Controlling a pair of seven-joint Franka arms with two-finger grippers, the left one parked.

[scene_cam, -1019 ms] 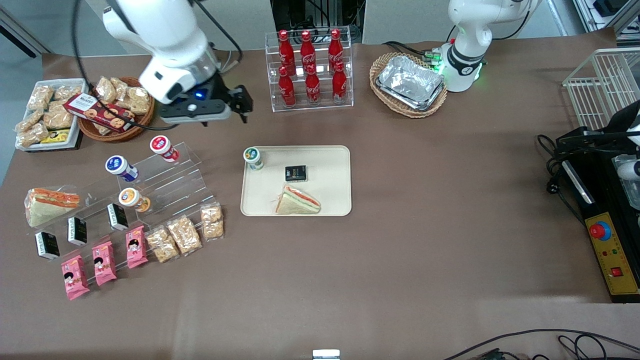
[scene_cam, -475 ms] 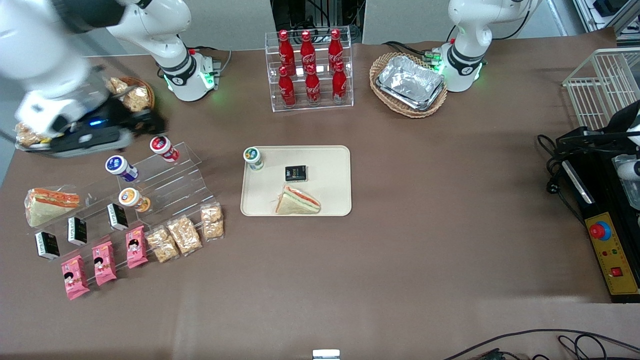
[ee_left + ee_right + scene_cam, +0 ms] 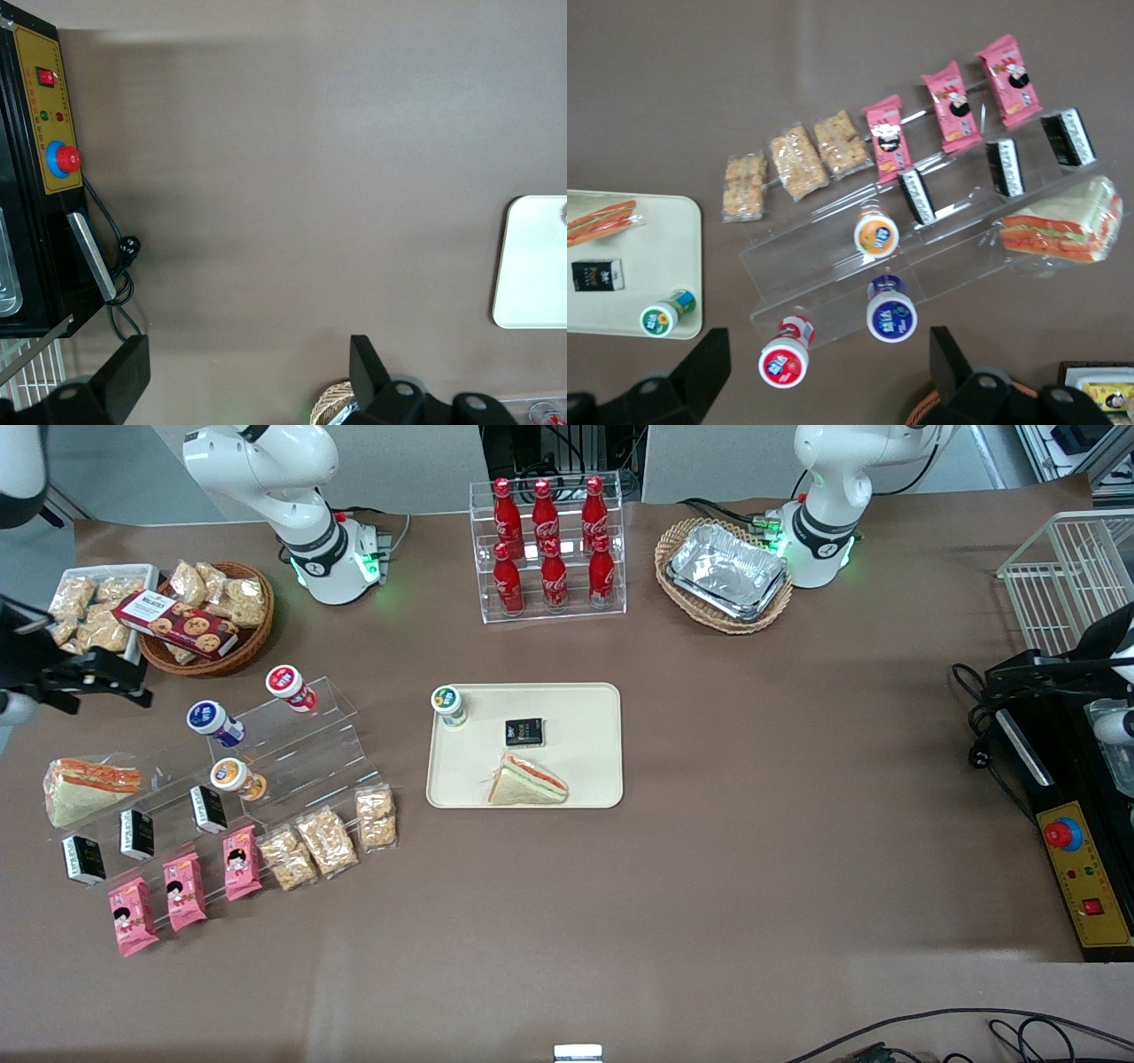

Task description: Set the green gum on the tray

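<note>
In the front view, near the centre of the frame, the green gum (image 3: 449, 705) stood upright on the tray (image 3: 585, 779), in the corner toward the working arm's end, with a black packet (image 3: 524, 732) and a wrapped sandwich (image 3: 526, 781) nearer the camera. The gripper (image 3: 93, 682) hung at the frame's edge, well apart from the tray. The left wrist view caught only a tray (image 3: 532, 266) corner. In the right wrist view the gripper (image 3: 826, 343) was spread wide and empty, the green gum (image 3: 666, 316) on the tray (image 3: 647, 221), a red-topped bottle (image 3: 784, 363) nearby.
</note>
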